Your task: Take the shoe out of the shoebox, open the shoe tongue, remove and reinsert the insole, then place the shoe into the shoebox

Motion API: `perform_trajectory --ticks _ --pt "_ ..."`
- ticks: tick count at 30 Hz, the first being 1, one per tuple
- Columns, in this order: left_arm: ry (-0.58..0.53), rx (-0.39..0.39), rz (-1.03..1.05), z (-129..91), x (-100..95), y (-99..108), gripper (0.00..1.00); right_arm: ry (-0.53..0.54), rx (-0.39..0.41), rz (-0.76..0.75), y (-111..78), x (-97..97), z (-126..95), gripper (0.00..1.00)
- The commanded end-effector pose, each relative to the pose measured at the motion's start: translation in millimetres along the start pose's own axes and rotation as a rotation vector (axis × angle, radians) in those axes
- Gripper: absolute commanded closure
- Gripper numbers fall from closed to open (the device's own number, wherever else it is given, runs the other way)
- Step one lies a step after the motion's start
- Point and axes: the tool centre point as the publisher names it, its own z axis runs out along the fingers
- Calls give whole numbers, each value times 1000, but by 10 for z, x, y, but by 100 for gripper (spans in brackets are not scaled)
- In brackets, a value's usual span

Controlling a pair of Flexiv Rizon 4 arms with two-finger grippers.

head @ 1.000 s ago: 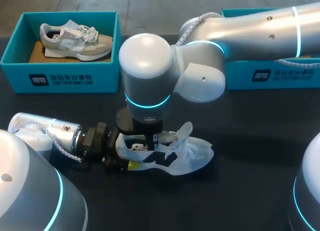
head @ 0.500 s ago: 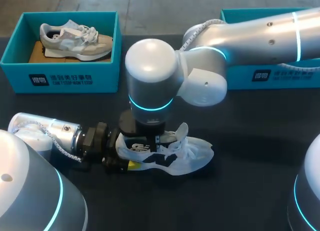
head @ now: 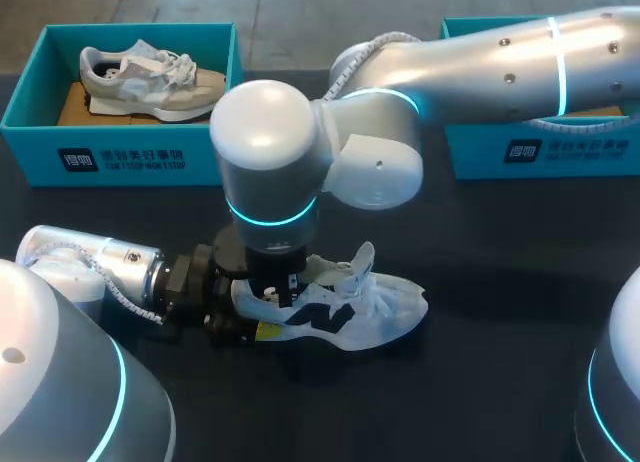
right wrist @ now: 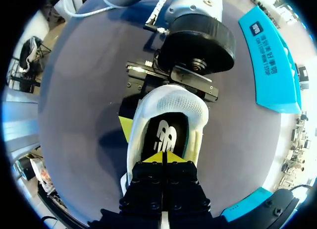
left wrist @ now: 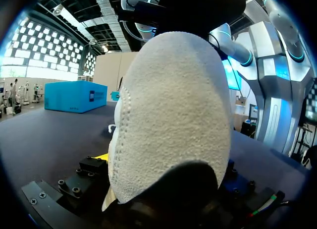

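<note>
Jaws, tips together, sit over the shoe (right wrist: 173, 99).

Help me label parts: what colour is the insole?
Insole is black with a white logo; right wrist view.

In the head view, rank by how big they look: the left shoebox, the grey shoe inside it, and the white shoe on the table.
Largest: left shoebox.
Then white shoe, then grey shoe; white is nearer the camera and partly hidden.
</note>
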Motion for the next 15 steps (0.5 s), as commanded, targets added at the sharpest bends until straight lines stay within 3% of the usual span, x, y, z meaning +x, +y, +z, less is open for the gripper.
perform_trajectory --ticks 1,15 --pt "-2 1 0 4 -10 20 100 12 -7 13 -45 -10 146 100" --pt "-2 1 0 4 -10 20 100 -9 -12 109 -435 2 197 100"
